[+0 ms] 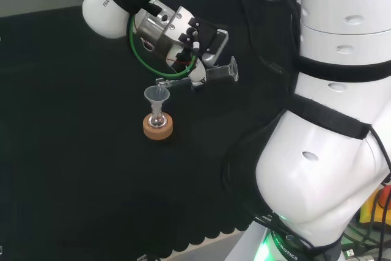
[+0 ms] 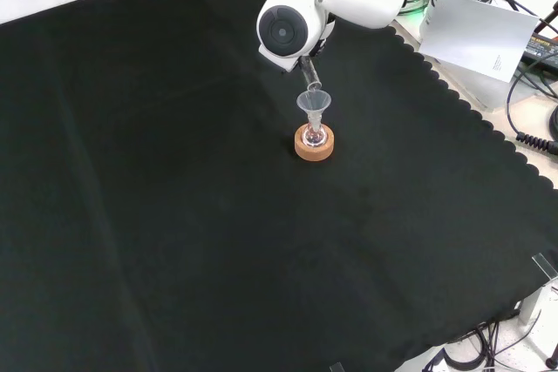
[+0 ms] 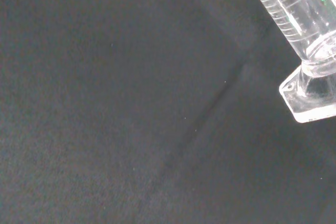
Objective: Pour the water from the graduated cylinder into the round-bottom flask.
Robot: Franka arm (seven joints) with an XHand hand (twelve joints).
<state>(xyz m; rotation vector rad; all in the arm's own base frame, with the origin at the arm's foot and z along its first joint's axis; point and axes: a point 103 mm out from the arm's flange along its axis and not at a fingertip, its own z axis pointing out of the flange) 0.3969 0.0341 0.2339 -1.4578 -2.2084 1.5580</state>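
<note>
**While the cylinder is tipped, its mouth sits over the funnel**

As the robot hand (image 1: pixel 194 41) holds the graduated cylinder (image 1: pixel 201 76) close to level above the bench (image 1: pixel 73 151), the cylinder's open end lies just above the rim of a small clear funnel (image 1: pixel 156 95). The funnel sits in the neck of the round-bottom flask (image 1: pixel 157 118), and the flask rests upright in a cork ring stand (image 1: pixel 157 128). Taking that cork ring as the landmark, the cylinder runs from directly above it away to the right in the head view, its flat foot the farthest part from the ring. In the front view the cylinder's mouth (image 2: pixel 311 78) slants down toward the funnel (image 2: pixel 313 100) from behind the ring (image 2: pixel 315 147).

The robot hand appears curled around the cylinder's middle, though the fingers are partly hidden by the hand's own body. The wrist view shows the printed scale and the foot of the cylinder (image 3: pixel 299 30) close up.

I judge the cylinder light, rigid, smooth and slippery, and likely to crack if knocked. The mid-barrel is the sensible place to hold it, clear of both lip and foot. The flask looks small and top-heavy with the funnel on it, so a nudge from the cylinder's lip could tip it out of the ring. Whether water is flowing cannot be made out.
</note>
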